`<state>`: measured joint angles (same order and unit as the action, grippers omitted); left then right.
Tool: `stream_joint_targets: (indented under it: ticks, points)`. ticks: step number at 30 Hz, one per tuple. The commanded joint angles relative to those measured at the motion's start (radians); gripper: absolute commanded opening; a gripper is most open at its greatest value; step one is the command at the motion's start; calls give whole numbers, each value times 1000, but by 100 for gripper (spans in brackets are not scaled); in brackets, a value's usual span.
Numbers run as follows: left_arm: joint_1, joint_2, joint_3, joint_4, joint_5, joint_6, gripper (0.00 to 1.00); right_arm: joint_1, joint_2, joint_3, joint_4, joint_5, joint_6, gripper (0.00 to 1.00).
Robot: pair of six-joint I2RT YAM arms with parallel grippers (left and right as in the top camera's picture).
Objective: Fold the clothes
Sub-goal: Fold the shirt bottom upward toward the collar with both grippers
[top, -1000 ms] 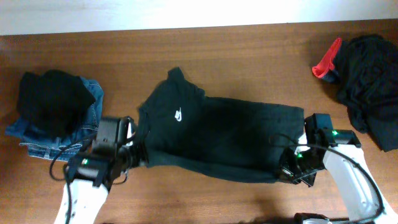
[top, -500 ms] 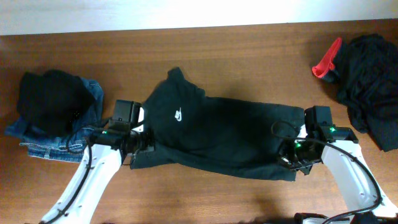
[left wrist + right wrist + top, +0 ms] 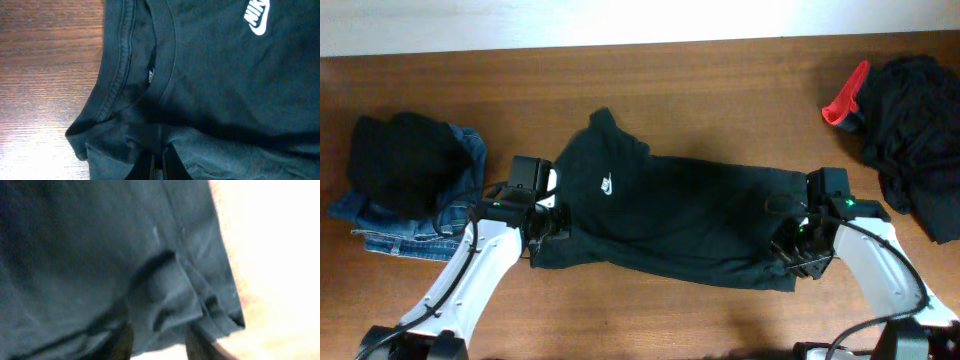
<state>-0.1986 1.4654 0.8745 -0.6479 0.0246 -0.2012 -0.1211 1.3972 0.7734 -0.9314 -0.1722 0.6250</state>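
The clothes in hand are one very dark T-shirt (image 3: 670, 220) spread across the middle of the table, its white chest logo (image 3: 607, 184) facing up. My left gripper (image 3: 548, 228) is at the shirt's left end, shut on a bunch of cloth just below the neck opening. In the left wrist view the shirt (image 3: 225, 75) fills most of the frame, the logo (image 3: 257, 19) sits top right, and the left gripper (image 3: 161, 165) pinches the fabric. My right gripper (image 3: 790, 252) is at the hem end. There the right gripper (image 3: 159, 342) stands open, with a loose fold of the shirt (image 3: 90, 255) between its fingers.
A stack of blue jeans with a black garment (image 3: 405, 170) on top lies at the left. A heap of dark clothes (image 3: 920, 140) with a red piece (image 3: 845, 100) sits at the far right. Bare wooden table (image 3: 720, 90) runs behind the shirt, up to a white strip.
The right gripper's jaws have spread apart and let the hem go slack. The left gripper lowered its end of the shirt toward the table, then stayed shut.
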Motion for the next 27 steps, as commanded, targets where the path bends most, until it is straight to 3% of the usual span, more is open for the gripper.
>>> stream_joint_targets:
  ticks: [1, 4, 11, 20, 23, 27]
  points:
    - [0, 13, 18, 10, -14, 20, 1, -3, 36, 18, -23, -7, 1, 55]
    - [0, 13, 18, 15, -14, 20, 1, -3, 50, 18, -40, -76, -19, 67]
    - [0, 13, 18, 17, -14, 20, 1, -3, 51, 17, -32, -143, -14, 71]
    - [0, 13, 18, 17, -14, 20, 2, -3, 51, -35, 16, -169, 34, 66]
    - [0, 13, 18, 16, -14, 20, 1, -3, 51, -65, 67, -170, 47, 62]
    - [0, 13, 18, 16, -15, 20, 2, -4, 51, -90, 129, -157, 65, 49]
